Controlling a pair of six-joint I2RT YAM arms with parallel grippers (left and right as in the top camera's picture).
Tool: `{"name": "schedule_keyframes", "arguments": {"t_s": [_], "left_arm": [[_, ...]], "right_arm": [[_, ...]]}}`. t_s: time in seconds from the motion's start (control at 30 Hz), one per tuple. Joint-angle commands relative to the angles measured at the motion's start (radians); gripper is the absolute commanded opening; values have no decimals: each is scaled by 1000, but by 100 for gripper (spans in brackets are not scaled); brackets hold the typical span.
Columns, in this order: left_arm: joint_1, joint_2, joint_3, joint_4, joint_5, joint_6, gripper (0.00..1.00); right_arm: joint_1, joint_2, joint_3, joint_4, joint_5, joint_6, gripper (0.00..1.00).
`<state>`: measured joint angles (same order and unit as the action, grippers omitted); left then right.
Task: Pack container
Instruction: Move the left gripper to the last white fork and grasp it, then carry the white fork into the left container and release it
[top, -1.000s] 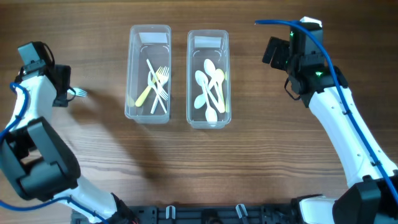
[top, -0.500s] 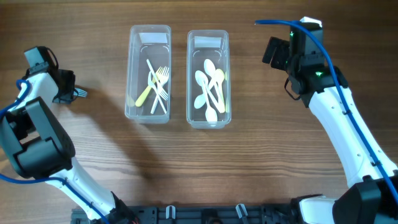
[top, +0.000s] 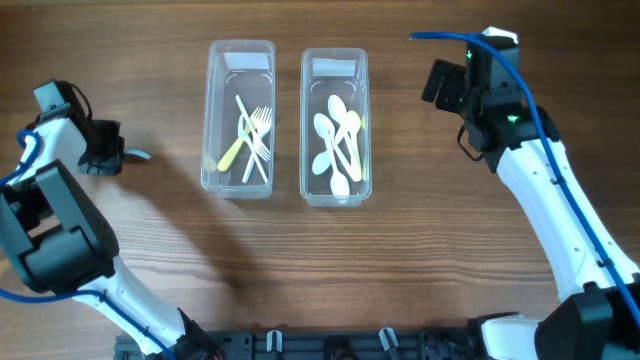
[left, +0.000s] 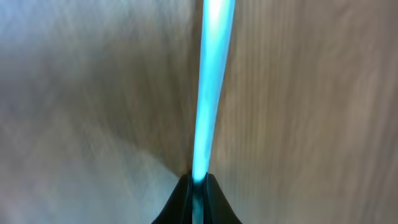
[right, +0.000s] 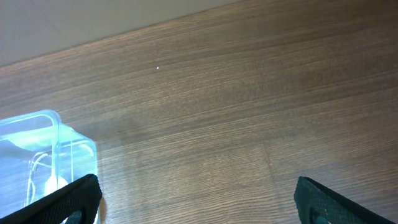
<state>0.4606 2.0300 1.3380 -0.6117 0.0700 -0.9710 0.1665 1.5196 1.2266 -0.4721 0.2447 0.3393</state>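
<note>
The left gripper (top: 118, 155) is seen near the table's left edge, well apart from both containers. Its jaws are pinched narrow on the handle of a light blue utensil (left: 209, 81). Whether it is a fork or a spoon cannot be told, as the left wrist view is blurred. The utensil's free end is pointed toward the fork container (top: 211, 110), with only bare table (top: 300, 260) between them. White forks (top: 258, 140) and one yellow fork are lying inside that container. Just beside it, on its right, the spoon container (top: 305, 120) is set, with pale spoons (top: 335, 140) heaped in it. The right gripper (right: 196, 186) is held over the table to the right of the spoon container. Its jaws are spread wide and nothing is held. A corner of that container is caught at the lower left of the right wrist view.
</note>
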Motion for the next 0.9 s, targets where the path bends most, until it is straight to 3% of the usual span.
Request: {"name": "schedule_keyframes", "arguments": {"t_s": [0.0,0.17,0.33,0.4,0.53,0.6,0.83,0.87], "left_arm": [[-4,-130,-47,-32,26,43,4],[-6,-463,-47,-33,33,64,4],[-112,-704,-47,23,133,357,4],[-217,-740,-47,50,190,600,4],[-434,-703,-48,38,199,952,4],[-519,-644,-48,24,193,1049,4],[-576,-450,-48,20,153,1045,5],[-576,-441,-48,20,153,1045,24]], "right_arm": [[-3,1,6,1,18,1,100],[-3,1,6,1,17,2,100],[-3,1,6,1,18,2,100],[-3,1,6,1,18,2,100],[-3,1,6,1,18,2,100],[-3,1,6,1,18,1,100],[-3,1,6,1,18,1,100],[-3,1,6,1,17,2,100]]}}
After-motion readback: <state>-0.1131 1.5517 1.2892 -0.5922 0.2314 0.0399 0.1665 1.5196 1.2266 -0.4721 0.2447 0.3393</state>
